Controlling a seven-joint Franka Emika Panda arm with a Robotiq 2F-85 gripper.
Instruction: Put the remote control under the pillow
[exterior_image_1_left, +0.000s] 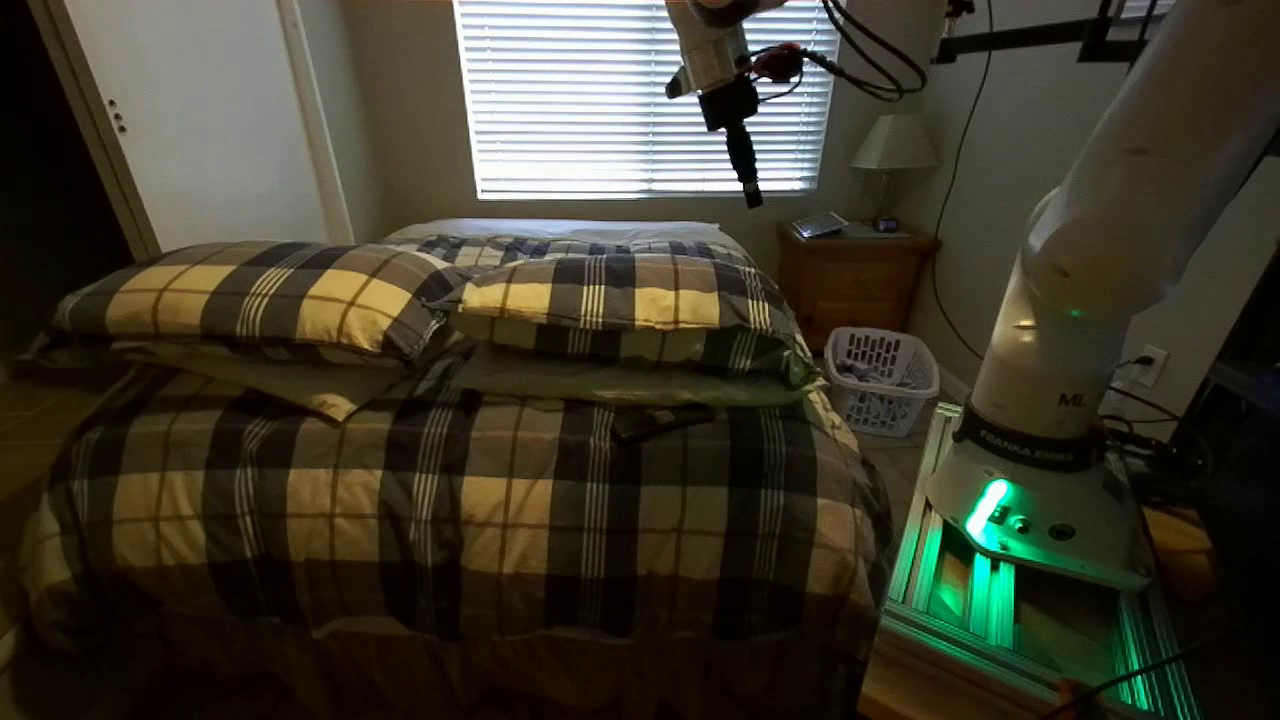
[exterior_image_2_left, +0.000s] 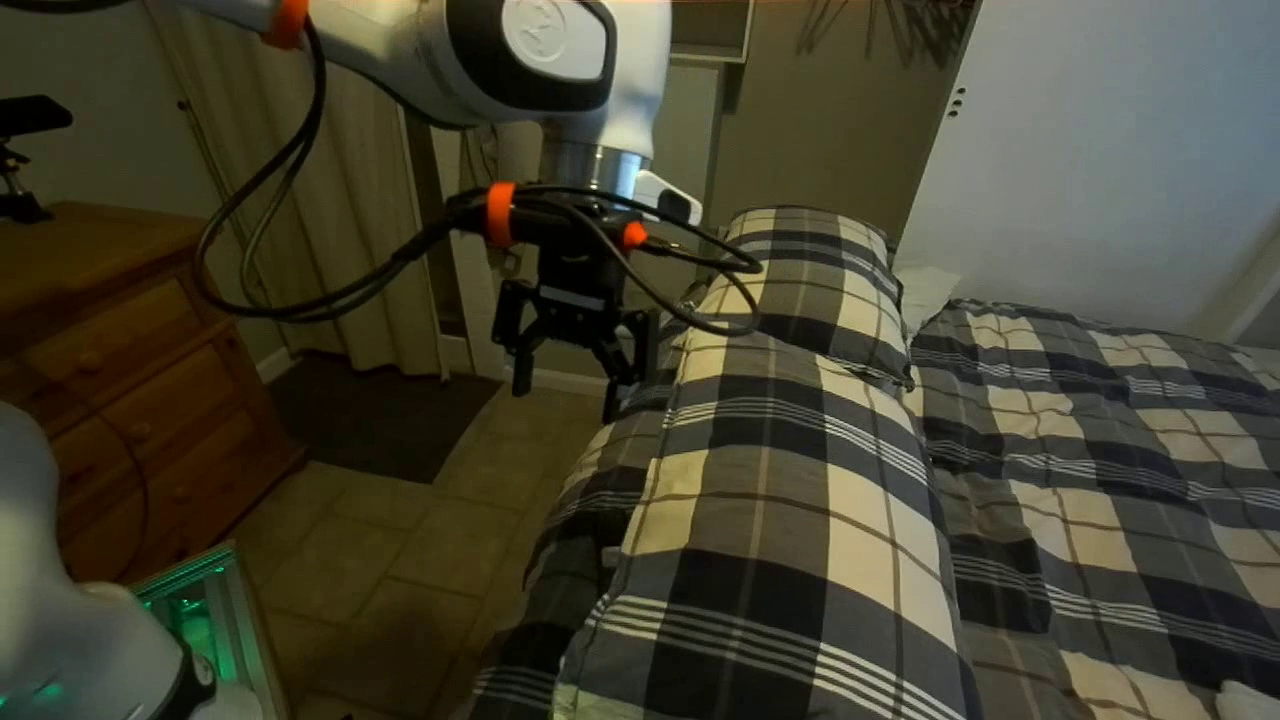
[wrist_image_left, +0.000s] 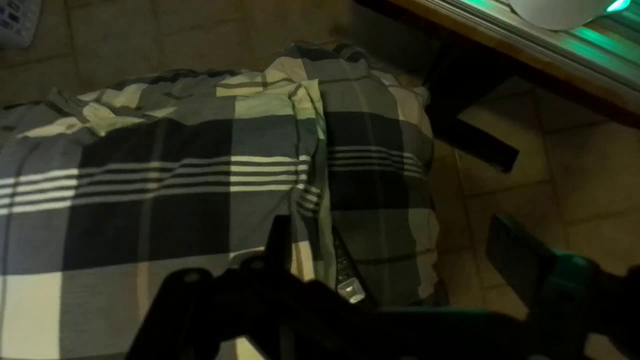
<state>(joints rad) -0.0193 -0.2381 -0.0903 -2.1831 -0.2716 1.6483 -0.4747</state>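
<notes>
The remote control (exterior_image_1_left: 662, 424) is a dark bar lying on the plaid bedcover (exterior_image_1_left: 510, 500), along the front edge of the flatter plaid pillow (exterior_image_1_left: 620, 290). In the wrist view the remote control (wrist_image_left: 350, 285) shows its keys and a silver square pad; its lower end is hidden by the gripper, and the pillow (wrist_image_left: 190, 215) edge lies beside it. The pillow (exterior_image_2_left: 780, 520) fills the near bed in an exterior view. My gripper (exterior_image_2_left: 566, 395) is open and empty, above the bed and apart from pillow and remote control. It points down in an exterior view (exterior_image_1_left: 750, 195).
A puffier plaid pillow (exterior_image_1_left: 270, 295) lies beside the flatter one; it also shows in an exterior view (exterior_image_2_left: 810, 280). A white laundry basket (exterior_image_1_left: 882, 380), a nightstand (exterior_image_1_left: 855, 285) with a lamp (exterior_image_1_left: 893, 145), and a wooden dresser (exterior_image_2_left: 130, 390) stand around. Cables (exterior_image_2_left: 300, 300) hang from the arm.
</notes>
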